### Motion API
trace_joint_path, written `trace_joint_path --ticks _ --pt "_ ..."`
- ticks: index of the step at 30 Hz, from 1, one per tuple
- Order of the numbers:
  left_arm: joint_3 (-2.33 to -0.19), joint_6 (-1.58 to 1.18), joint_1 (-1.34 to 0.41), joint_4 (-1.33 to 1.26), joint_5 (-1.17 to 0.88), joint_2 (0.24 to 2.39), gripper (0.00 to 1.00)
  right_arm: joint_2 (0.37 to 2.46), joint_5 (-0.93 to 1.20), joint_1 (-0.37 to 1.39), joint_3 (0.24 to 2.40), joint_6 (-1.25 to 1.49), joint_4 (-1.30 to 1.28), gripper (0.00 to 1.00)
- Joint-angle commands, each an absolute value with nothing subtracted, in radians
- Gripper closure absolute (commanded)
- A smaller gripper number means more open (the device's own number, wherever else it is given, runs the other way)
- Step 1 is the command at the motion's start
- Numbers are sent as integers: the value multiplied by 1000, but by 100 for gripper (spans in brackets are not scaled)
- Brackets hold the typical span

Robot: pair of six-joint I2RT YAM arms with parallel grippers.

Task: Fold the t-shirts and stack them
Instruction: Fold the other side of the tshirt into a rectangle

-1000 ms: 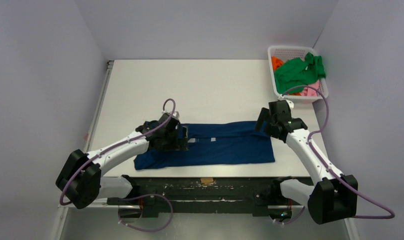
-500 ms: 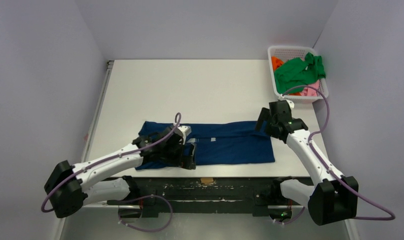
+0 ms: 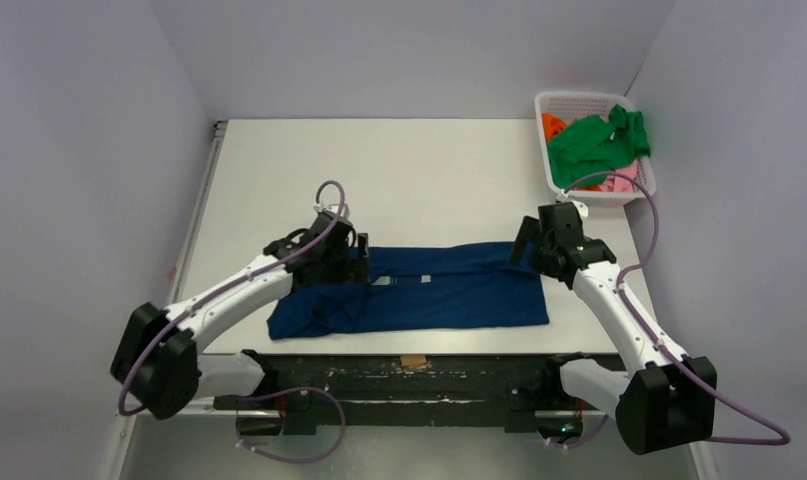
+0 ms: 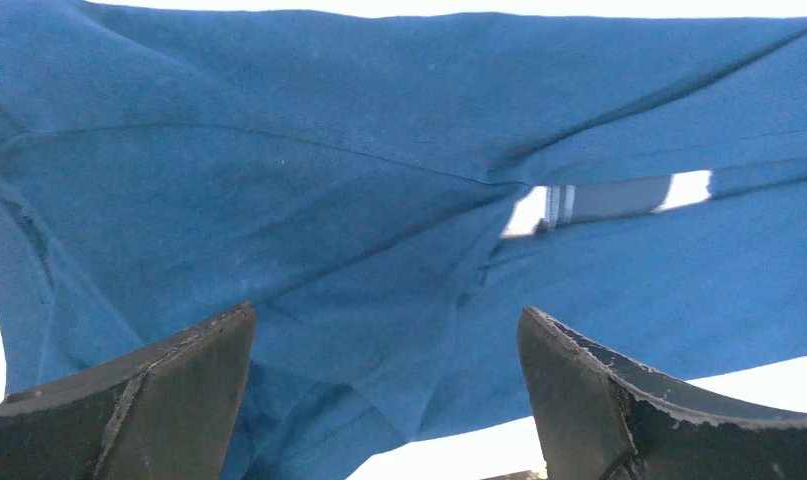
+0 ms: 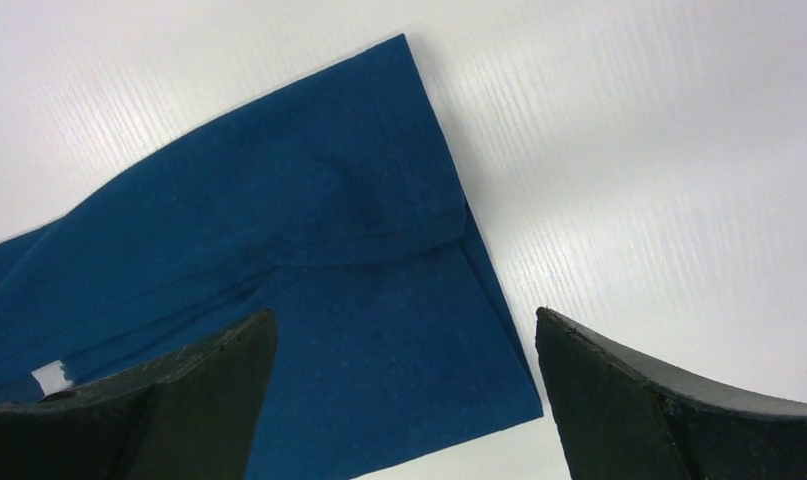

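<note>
A navy t-shirt (image 3: 449, 295) lies spread lengthwise across the near half of the white desk (image 3: 429, 170), its right end flat and square, its left end rumpled into folds. The left gripper (image 3: 355, 258) hangs over the shirt's far edge towards that rumpled end; the wrist view shows its fingers (image 4: 159, 390) wide apart and empty, with creased blue cloth filling the frame beneath them. The right gripper (image 3: 526, 246) hovers over the shirt's far right corner — fingers likewise spread, gripping nothing, the corner and bare desk showing between them.

Half a second ago the left gripper sat low over the shirt's near edge, with the left arm stretched along the front of the desk; it has since swung back to the far edge. The right arm has barely moved.

In the far right corner stands a white lattice basket (image 3: 554, 105) holding a green t-shirt (image 3: 589, 140) draped over orange (image 3: 551, 125) and pink (image 3: 621, 180) ones — right beside the right arm.
</note>
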State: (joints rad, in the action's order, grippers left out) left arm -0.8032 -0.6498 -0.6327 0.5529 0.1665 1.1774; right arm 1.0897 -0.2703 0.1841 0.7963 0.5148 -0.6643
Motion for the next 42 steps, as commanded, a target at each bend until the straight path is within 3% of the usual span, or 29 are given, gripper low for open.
trace_joint_path --ticks 1,7,19,23,26,29,33,42 --pt "-891 -605 -620 530 119 1337 0 1053 -280 182 799 502 -643 3" --pt "-828 -602 -637 485 -16 1387 0 1039 -288 182 795 507 -649 2" --pt "-803 -645 -922 381 -402 1258 0 1006 -289 182 787 509 -640 3" --pt "-819 -627 -930 438 -345 1178 0 1002 -283 182 787 506 -637 3" --pt "-845 -620 -927 567 -143 1088 0 1007 -264 182 785 489 -634 3" --pt "-847 -697 -834 658 53 1030 0 1024 -195 183 775 430 -587 3" --pt "-760 -797 -567 543 -62 1043 0 1095 -108 212 758 429 -478 2" --pt "-844 -941 -338 380 -218 1465 0 1467 -105 374 891 425 -316 3"
